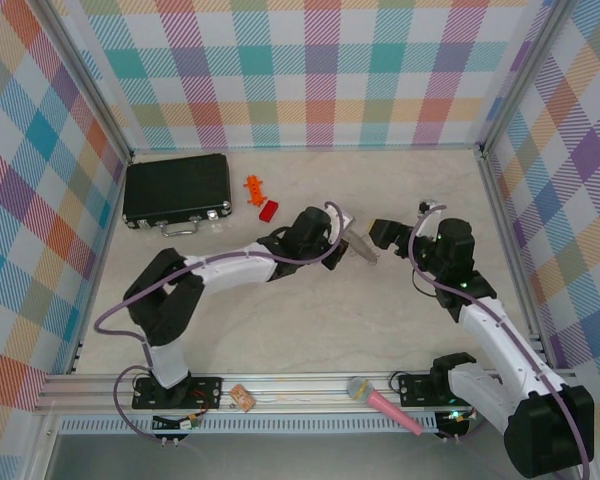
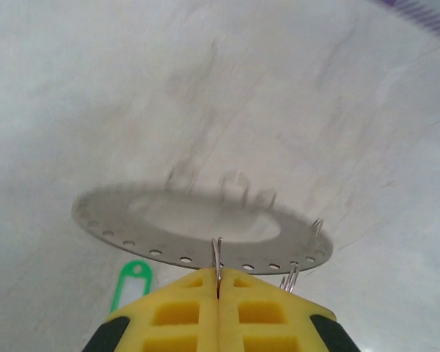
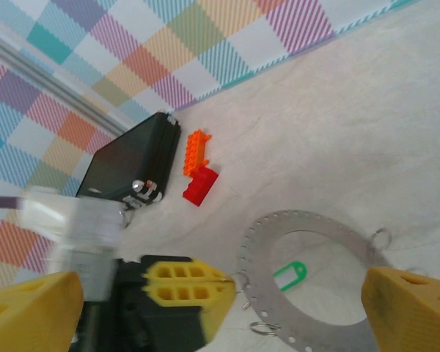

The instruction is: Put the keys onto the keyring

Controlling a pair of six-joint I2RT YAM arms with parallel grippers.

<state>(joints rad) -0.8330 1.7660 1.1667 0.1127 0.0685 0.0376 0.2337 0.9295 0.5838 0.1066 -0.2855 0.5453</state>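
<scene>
Left wrist: keyring (image 2: 99, 216) btwn closed fingers (image 2: 177, 317)

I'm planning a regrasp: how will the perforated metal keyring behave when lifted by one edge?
Probably stiff: the keyring looks flat and unbent though the left hand pinches just one edge. Likely light, being thin with a wide hollow centre. The small wire loops on its rim may swing or snag.

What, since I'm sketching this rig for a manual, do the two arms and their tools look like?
Both the left arm and right arm have white links between bulky black joints, with a purple cable looping alongside each. The left tool and right tool carry blocky yellow fingers with rectangular cut-outs.
</scene>
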